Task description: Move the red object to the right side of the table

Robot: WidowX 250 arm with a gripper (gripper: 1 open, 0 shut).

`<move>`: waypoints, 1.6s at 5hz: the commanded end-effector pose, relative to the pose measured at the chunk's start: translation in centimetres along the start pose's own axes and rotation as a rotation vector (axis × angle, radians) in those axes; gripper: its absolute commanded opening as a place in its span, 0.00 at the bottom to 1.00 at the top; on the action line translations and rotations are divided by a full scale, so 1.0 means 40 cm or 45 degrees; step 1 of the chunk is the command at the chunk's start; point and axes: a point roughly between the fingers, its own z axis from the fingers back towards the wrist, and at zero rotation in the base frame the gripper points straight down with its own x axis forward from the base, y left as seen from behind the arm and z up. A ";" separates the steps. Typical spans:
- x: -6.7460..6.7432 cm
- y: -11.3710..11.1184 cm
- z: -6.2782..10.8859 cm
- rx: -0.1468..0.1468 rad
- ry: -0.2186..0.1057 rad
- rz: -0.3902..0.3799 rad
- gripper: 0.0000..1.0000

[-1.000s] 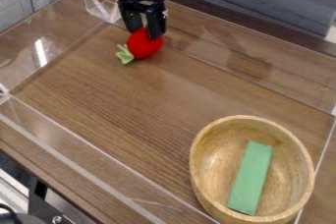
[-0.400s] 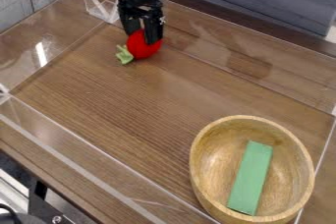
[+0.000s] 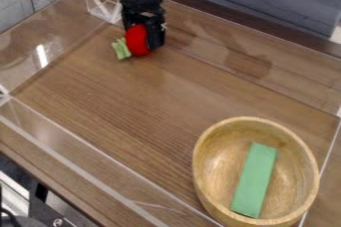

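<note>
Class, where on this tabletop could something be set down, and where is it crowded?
Bare wood lies between the red toy and the bowl, and left of the bowl. Crowded: the toy's spot, under the end effector; the bowl holds a green block.

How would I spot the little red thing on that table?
Look at the wood-grain table and find the big round bowl near one corner. Diagonally across from it, under the dark fingers, sits a small rounded red toy. Its pale green leafy end sets it apart from the flat green block.
</note>
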 end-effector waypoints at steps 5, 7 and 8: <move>0.040 -0.219 0.166 0.074 -0.220 0.218 0.00; 0.064 -0.316 0.106 0.078 -0.204 0.104 0.00; 0.078 -0.362 0.071 0.085 -0.191 0.051 0.00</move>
